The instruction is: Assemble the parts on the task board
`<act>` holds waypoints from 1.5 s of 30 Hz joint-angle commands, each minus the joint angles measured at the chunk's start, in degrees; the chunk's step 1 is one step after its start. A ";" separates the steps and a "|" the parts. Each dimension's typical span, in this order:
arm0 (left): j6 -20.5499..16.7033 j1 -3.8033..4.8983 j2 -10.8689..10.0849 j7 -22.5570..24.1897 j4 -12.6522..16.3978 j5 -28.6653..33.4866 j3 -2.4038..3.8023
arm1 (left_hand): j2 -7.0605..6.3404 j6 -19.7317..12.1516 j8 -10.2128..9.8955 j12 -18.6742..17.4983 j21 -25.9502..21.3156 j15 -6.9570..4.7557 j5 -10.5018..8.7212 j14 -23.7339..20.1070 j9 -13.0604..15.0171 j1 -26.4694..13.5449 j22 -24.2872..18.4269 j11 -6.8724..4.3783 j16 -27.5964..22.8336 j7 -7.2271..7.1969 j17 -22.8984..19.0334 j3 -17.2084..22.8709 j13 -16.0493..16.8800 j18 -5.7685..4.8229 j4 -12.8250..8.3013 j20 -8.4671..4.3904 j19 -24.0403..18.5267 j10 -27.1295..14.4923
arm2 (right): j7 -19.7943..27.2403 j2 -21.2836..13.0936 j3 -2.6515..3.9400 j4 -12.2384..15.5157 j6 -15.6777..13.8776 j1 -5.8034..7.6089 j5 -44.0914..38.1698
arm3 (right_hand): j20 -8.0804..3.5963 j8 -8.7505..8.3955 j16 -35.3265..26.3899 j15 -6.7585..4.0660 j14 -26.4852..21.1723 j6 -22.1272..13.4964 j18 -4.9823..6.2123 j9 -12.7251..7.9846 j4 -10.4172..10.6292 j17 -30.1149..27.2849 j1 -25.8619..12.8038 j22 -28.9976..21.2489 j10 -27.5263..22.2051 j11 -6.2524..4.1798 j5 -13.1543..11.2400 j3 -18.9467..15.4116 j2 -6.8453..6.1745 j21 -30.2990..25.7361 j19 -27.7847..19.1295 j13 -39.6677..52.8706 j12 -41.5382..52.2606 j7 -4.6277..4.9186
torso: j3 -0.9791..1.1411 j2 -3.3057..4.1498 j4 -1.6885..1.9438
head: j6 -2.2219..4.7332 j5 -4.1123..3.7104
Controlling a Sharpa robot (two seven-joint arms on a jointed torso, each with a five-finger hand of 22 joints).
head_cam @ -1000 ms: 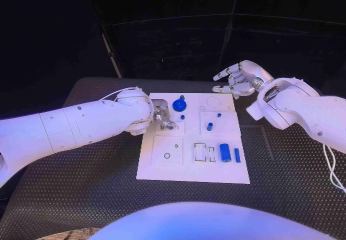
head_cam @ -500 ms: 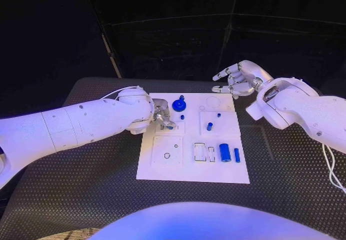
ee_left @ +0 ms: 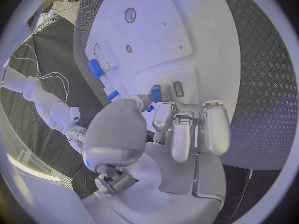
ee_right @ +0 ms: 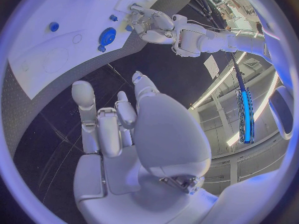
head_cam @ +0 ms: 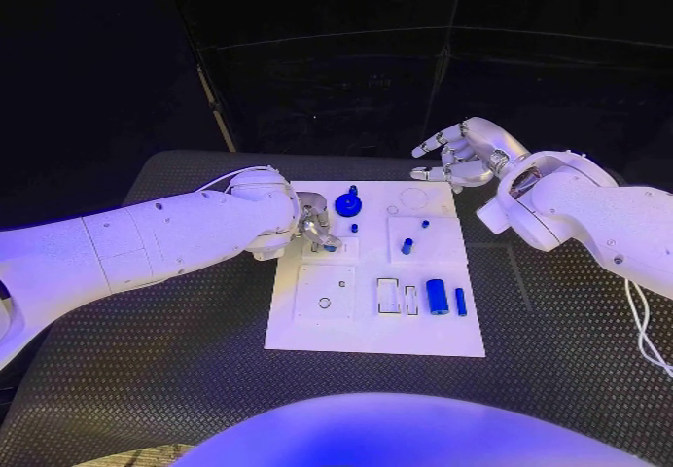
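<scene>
Two blue cylinders [head_cam: 438, 296] lie lengthwise near board's [head_cam: 376, 336] front edge; left hand [head_cam: 316, 230] pinches small blue part [ee_left: 156, 92]; right hand [head_cam: 460, 154] spread, holding nothing.

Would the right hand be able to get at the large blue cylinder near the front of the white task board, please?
Probably yes. The right hand hovers beyond the board's far edge holding nothing, and the large blue cylinder lies uncovered on the white task board; the left hand works elsewhere.

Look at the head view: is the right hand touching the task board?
No. The right hand hangs past the far edge of the task board, fingers spread and holding nothing.
</scene>
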 commanded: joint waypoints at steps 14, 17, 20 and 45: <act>2.11 -0.29 0.76 -0.66 -0.75 0.81 -0.24 | 0.66 0.74 0.87 0.94 0.59 -0.46 0.24 6.05 0.48 -2.76 1.84 -0.17 0.18 -0.55 15.09 2.34 0.52 -1.14 -1.34 -0.25 0.73 0.74 | 0.64 0.18 0.05 -0.08 0.48 0.09 -0.17 | 0.11 0.27 -0.40 -0.37 2.51 -0.30 1.08 -0.06 0.19 0.47 -0.47 -0.28 -0.33 -0.01 0.25 -0.59 0.53 -0.41 -0.46 -0.12 -0.32 -0.14 | -0.01 -0.02 0.08 | 0.00 -0.11; 2.17 -0.28 0.86 -0.65 -0.88 0.81 -0.24 | 0.64 0.87 1.01 1.12 0.70 -0.50 0.23 6.05 0.56 -3.46 2.03 -0.22 0.18 -0.61 15.09 2.13 0.71 -1.18 -1.05 -0.29 0.86 0.89 | 0.65 0.20 0.05 -0.11 0.50 0.09 -0.17 | 0.11 0.27 -0.40 -0.37 2.51 -0.30 1.08 -0.06 0.19 0.47 -0.47 -0.28 -0.33 -0.01 0.25 -0.59 0.53 -0.41 -0.46 -0.12 -0.32 -0.14 | 0.00 -0.04 0.07 | 0.00 -0.10; 2.20 -0.28 0.93 -0.64 -1.00 0.81 -0.24 | 0.51 1.01 1.14 1.24 0.81 -0.53 0.23 6.05 0.64 -4.21 2.23 -0.27 0.18 -0.66 15.09 1.79 0.82 -1.23 -0.74 -0.32 0.99 1.00 | 0.66 0.21 0.05 -0.12 0.50 0.09 -0.17 | 0.11 0.30 -0.43 -0.37 2.51 -0.32 1.08 -0.06 0.27 0.46 -0.59 -0.31 -0.35 -0.01 0.29 -0.68 0.53 -0.46 -0.46 -0.16 -0.33 -0.14 | -0.02 -0.03 0.06 | 0.00 -0.11; 2.44 -0.26 1.25 -0.59 -1.64 0.81 -0.23 | -0.03 1.97 1.94 2.14 1.33 -0.78 0.21 6.05 1.06 -7.86 3.21 -0.57 0.18 -1.04 15.09 -0.74 1.74 -1.44 0.88 -0.57 1.63 1.79 | 0.64 0.15 0.04 -0.08 0.56 0.08 -0.17 | 0.11 0.36 -0.53 -0.37 2.50 -0.38 1.10 -0.07 0.45 0.37 -0.88 -0.46 -0.40 -0.01 0.36 -0.89 0.51 -0.61 -0.48 -0.27 -0.40 -0.15 | -0.05 0.00 0.09 | 0.00 -0.32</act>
